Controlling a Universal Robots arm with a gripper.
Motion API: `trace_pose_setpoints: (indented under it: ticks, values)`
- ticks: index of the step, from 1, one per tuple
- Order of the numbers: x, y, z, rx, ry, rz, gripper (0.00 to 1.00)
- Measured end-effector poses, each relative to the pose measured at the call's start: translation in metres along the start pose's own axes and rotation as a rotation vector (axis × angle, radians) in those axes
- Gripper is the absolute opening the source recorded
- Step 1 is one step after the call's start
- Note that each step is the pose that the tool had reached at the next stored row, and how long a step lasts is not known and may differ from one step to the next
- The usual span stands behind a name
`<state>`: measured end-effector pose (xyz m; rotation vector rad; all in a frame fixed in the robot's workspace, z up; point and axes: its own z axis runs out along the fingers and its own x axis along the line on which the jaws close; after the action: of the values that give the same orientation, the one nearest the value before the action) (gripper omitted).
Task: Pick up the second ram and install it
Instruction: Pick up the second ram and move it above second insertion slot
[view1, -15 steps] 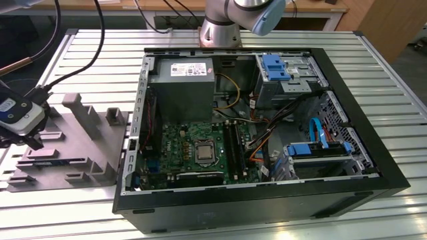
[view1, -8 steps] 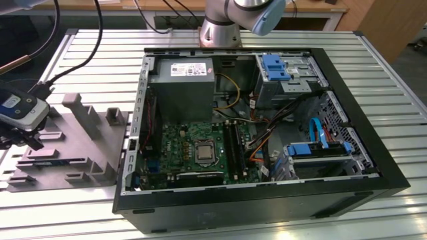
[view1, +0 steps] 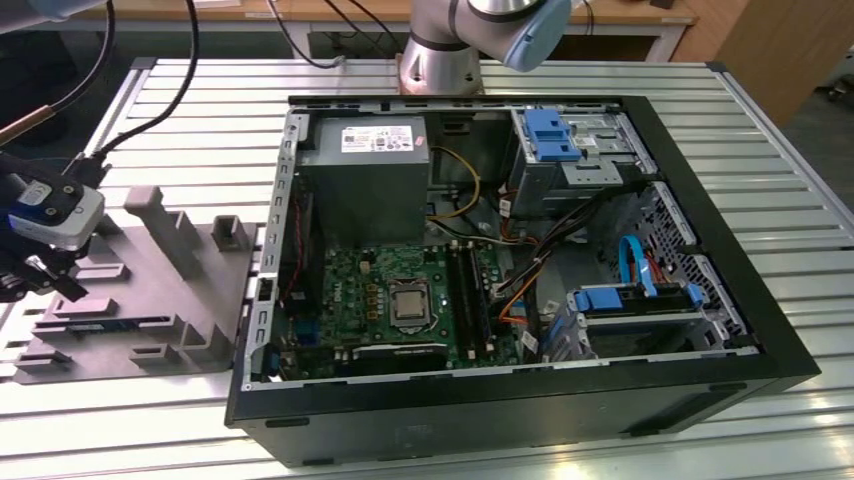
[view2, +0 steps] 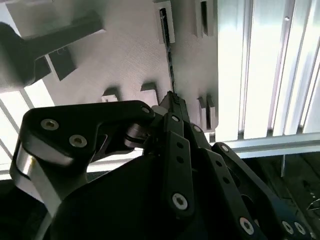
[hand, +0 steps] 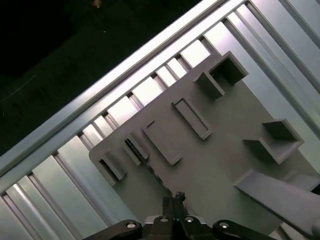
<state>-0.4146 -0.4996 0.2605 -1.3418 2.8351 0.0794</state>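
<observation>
The second ram (view1: 115, 325) is a slim dark blue-green stick lying in a holder of the grey fixture plate (view1: 160, 290), at the exterior view's left. In the second wrist view it appears as a thin dark strip (view2: 169, 60) standing in a slot of the plate. My gripper (view1: 54, 280) hovers above the plate's outer end, just short of the stick. Its black fingertips (view2: 172, 98) meet at a point and hold nothing. In the first wrist view the fingertips (hand: 173, 196) hang over the plate (hand: 225, 150).
An open black computer case (view1: 721, 370) lies at the middle and right. Inside it are a green motherboard (view1: 387, 270), long black memory slots (view1: 470, 290), a grey power supply (view1: 363, 180) and cables. The fixture plate carries raised blocks (view1: 171, 235). The table (view1: 747, 110) is made of slatted aluminium.
</observation>
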Motion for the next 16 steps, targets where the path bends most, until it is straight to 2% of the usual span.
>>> trace_pose_setpoints:
  ticks: [16]
  values:
    - [0.0001,-0.0001,0.0020,-0.0073,0.0128,-0.290,0.11]
